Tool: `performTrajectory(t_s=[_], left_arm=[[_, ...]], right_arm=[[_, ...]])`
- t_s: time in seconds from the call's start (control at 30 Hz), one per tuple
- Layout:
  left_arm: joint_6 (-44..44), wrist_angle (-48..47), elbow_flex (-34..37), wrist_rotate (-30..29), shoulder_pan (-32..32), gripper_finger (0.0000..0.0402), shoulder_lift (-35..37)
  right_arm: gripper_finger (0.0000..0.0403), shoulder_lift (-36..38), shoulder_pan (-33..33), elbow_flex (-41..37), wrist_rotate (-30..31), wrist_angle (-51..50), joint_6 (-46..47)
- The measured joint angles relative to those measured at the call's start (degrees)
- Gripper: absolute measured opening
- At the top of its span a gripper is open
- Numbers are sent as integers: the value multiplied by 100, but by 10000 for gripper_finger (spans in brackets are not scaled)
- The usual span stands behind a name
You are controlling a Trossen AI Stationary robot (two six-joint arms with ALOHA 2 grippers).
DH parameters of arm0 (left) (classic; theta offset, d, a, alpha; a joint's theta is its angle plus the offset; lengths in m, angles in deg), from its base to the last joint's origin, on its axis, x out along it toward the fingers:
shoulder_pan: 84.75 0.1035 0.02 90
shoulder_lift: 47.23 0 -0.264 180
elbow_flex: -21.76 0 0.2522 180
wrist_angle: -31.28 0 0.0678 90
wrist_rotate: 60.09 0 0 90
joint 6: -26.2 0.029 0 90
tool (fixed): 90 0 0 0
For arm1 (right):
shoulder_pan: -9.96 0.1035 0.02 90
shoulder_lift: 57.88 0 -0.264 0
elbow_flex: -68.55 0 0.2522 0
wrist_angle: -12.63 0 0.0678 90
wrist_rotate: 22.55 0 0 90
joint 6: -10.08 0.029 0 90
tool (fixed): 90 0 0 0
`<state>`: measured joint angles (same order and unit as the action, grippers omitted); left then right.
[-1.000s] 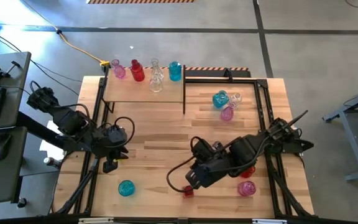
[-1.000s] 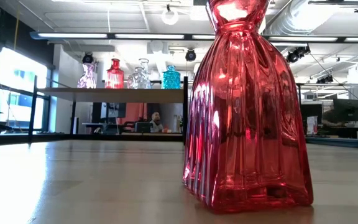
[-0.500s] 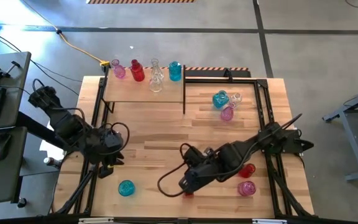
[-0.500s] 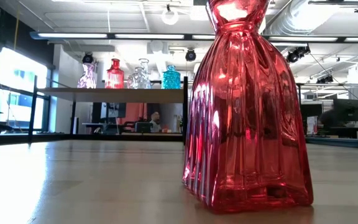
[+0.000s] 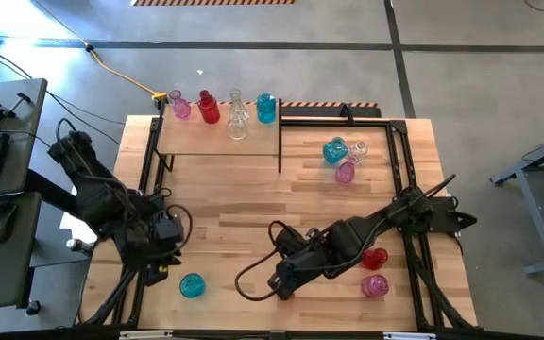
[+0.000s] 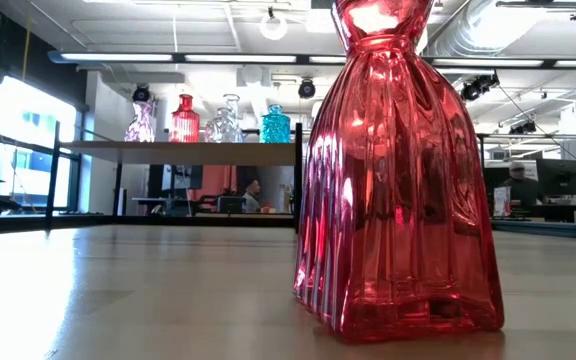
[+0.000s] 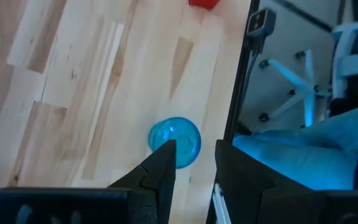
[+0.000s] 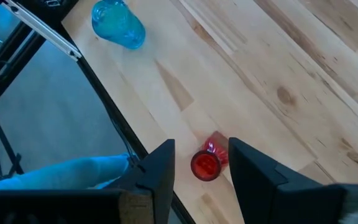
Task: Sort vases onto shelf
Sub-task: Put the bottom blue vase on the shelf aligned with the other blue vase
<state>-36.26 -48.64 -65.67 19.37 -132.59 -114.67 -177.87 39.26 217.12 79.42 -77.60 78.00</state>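
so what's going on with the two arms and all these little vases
Two robot arms are sorting glass vases onto the shelf, where several already stand along the far edge. Neither arm holds anything. The left gripper hovers with open jaws over a teal vase near the table's front edge. The right gripper, jaws also open, is poised above a small red vase. More vases wait: a cluster beside the shelf and two at front right.

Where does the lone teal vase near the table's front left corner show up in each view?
High view: teal vase by the front edge, on the left arm's side.
Low view: not in it.
Left wrist view: just past the fingers, beside the table's edge.
Right wrist view: far off, along that same edge.
Shared landmark: the small red vase, on the same front edge in both wrist views.
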Motion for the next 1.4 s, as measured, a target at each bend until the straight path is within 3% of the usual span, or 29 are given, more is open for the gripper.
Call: performTrajectory(t_s=[0.63,1.4], left_arm=[[-384,3,2,143,-533,104,-1272],[-798,1,0,-102,-777,104,-1667]], right_arm=[[130,0,0,0,156,-64,-94],[130,0,-13,0,192,103,-133]])
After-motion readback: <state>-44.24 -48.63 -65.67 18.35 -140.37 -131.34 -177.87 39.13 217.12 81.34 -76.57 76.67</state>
